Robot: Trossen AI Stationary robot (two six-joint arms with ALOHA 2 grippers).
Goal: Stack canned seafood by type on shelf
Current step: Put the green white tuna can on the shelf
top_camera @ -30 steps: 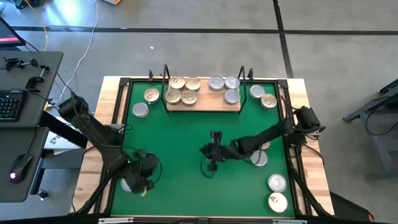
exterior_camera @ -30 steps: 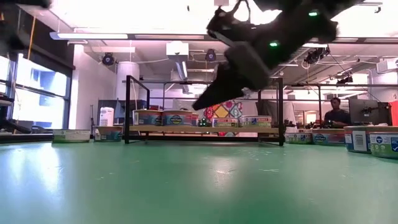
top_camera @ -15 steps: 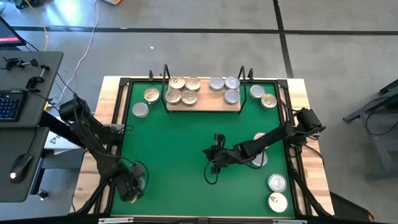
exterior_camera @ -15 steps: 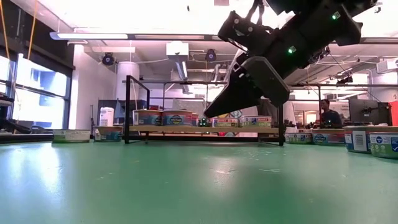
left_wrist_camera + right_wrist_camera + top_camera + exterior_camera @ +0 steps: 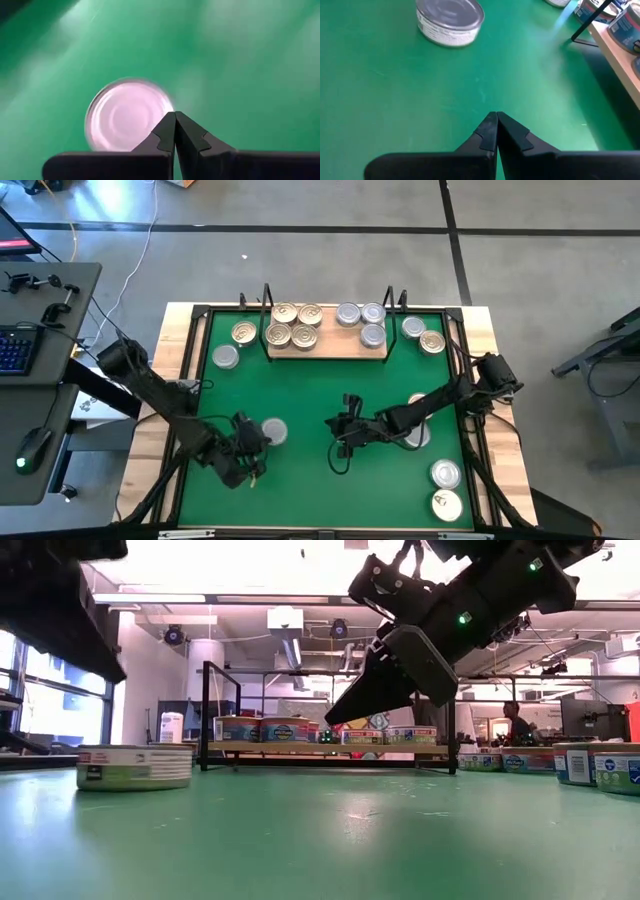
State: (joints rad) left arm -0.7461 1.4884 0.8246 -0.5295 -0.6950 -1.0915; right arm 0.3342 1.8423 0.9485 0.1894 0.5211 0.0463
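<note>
So right now the left gripper [image 5: 250, 452] is hanging low over the green mat [image 5: 310, 390] near the front-left of the table, jaws pinched completely together with nothing in them. A silver-lidded tin [image 5: 272, 432] sits just beside it; in the left wrist view that tin [image 5: 127, 120] is right past the closed fingertips [image 5: 175, 131]. The right gripper [image 5: 346, 434] hovers mid-mat, jaws also fully closed and empty, clearly off the surface in the low view [image 5: 372, 700].

The shelf [image 5: 325, 348] at the back already has gold-lidded tins [image 5: 292, 325] grouped at its left end and silver ones [image 5: 362, 322] at its right. More tins are loose: two on the mat left of the shelf, two to its right, and a few along the right edge near the front.

My read is the step in hand is pushing that silver tin toward mid-mat with the left arm's shut jaws. To do it well, I'd say:
- keep the jaws shut, since they just have to shove the tin along the mat
- centre behind the tin so both fingers land on the side wall
- push low; these tins are flat and there's little wall to catch
- bring it within the right arm's reach, for that arm to take it to the silver end of the shelf and set it square on the stack
</note>
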